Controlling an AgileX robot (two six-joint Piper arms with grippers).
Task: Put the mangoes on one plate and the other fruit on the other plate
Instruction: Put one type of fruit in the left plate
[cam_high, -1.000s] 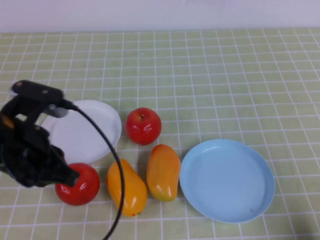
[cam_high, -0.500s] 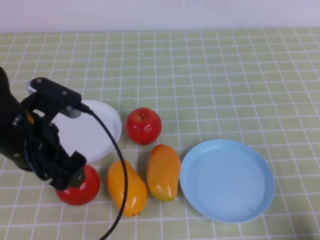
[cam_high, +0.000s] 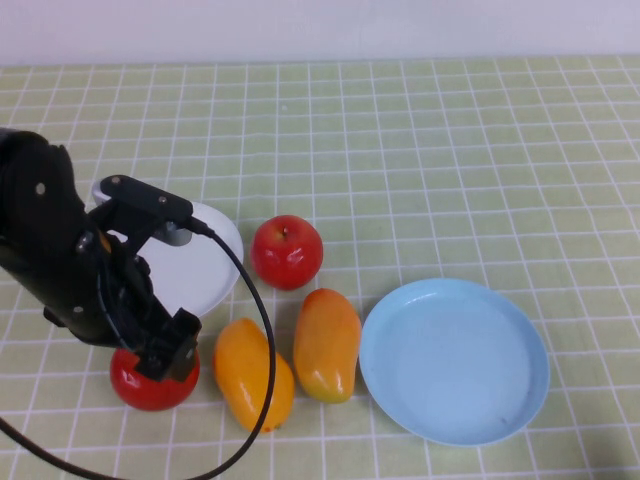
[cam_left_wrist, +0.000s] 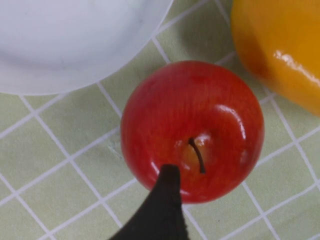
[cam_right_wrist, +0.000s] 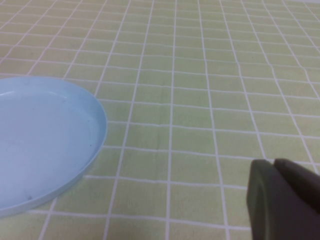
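The blue plate (cam_high: 455, 362) lies bare on my right, the white plate (cam_high: 205, 262) on my left, with two mangoes (cam_high: 325, 343) between them. My left claw (cam_high: 168, 347) hangs right over the near apple (cam_high: 148, 380); I cannot tell how wide it stands. The far apple (cam_high: 287, 252) sits beside the white plate. If I close off-centre, the apple may roll into the near mango (cam_high: 250, 372). My right claw (cam_right_wrist: 286, 197) is parked beyond the blue plate, apparently closed on nothing.

We see the left gripper (cam_high: 165, 345) low over the near apple (cam_high: 150, 378), white plate (cam_high: 215, 262) just behind it, two mangoes (cam_high: 252, 372) just right, blue plate (cam_high: 455, 360) well beyond.
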